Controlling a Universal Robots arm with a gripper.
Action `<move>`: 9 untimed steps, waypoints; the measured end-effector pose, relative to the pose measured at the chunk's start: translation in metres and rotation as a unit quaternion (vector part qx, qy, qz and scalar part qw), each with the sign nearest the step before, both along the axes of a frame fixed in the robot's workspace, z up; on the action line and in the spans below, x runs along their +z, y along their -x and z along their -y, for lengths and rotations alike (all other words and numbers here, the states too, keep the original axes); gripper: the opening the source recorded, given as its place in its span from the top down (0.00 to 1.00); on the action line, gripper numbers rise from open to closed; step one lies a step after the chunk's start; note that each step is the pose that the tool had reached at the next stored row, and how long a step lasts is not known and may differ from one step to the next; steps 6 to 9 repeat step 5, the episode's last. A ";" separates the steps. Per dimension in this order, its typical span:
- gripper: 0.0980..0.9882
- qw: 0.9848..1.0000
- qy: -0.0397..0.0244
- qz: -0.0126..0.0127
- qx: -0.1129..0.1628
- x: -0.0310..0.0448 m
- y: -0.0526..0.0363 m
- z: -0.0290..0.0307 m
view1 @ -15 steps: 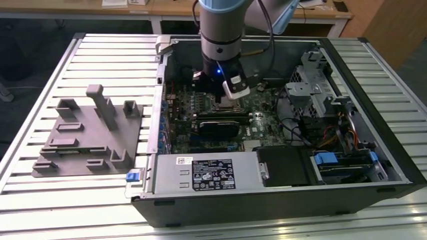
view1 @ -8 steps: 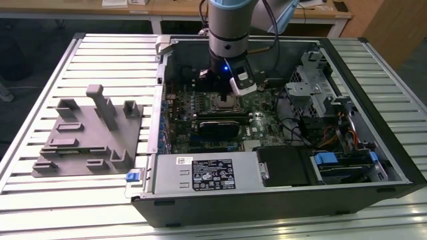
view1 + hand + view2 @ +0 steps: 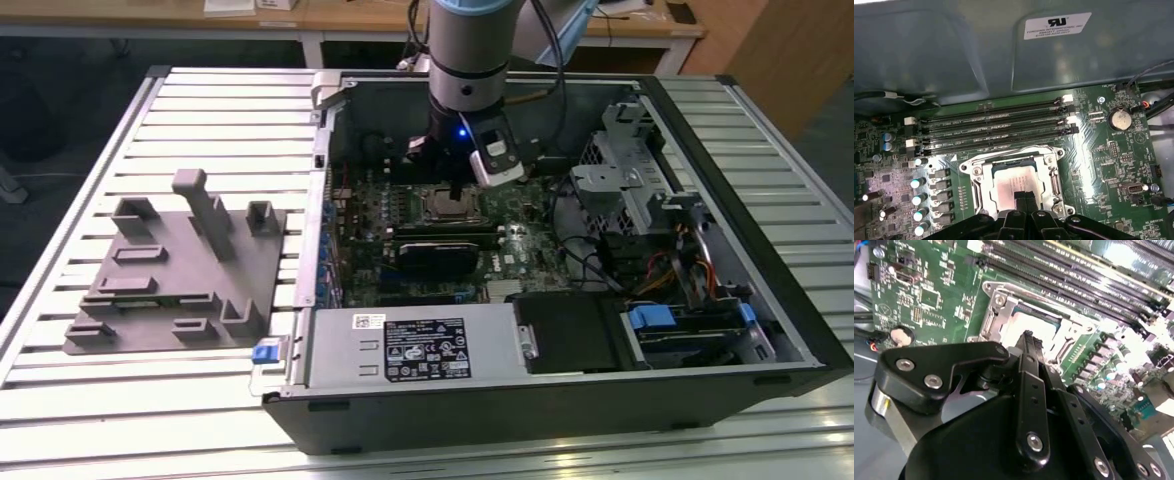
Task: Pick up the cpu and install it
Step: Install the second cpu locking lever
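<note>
The cpu [image 3: 1006, 181], a flat square chip with a pale silver top, lies inside the square metal-framed socket [image 3: 976, 172] on the green motherboard. My gripper [image 3: 1025, 196] hangs right over it with its two black fingers pressed together and nothing between them. In the second wrist view the shut fingertips [image 3: 1029, 340] point down at the cpu [image 3: 1024, 320] within the socket frame [image 3: 996, 307]. From the exterior view, the gripper [image 3: 450, 180] sits low inside the open computer case, just above the socket [image 3: 451, 205]. Whether the tips touch the chip I cannot tell.
A grey plastic fixture [image 3: 174, 270] rests on the slatted table at the exterior view's left. Inside the case are a black module [image 3: 434, 255], memory slots [image 3: 994, 130], a power supply [image 3: 414, 345], and a drive cage with cables [image 3: 627, 175]. Case walls ring the board.
</note>
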State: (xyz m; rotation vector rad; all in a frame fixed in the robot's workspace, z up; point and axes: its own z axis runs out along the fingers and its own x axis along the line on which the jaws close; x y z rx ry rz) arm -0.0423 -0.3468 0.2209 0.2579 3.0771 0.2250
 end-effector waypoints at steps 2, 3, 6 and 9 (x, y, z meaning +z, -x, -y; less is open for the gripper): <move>0.99 1.000 0.000 0.000 0.000 0.0000 0.0000 0.0000; 0.99 1.000 0.000 0.000 0.000 0.0000 0.0000 -0.0001; 0.99 1.000 0.000 0.000 0.000 0.0000 0.0000 -0.0001; 0.99 1.000 0.000 0.000 0.000 0.0000 0.0000 -0.0001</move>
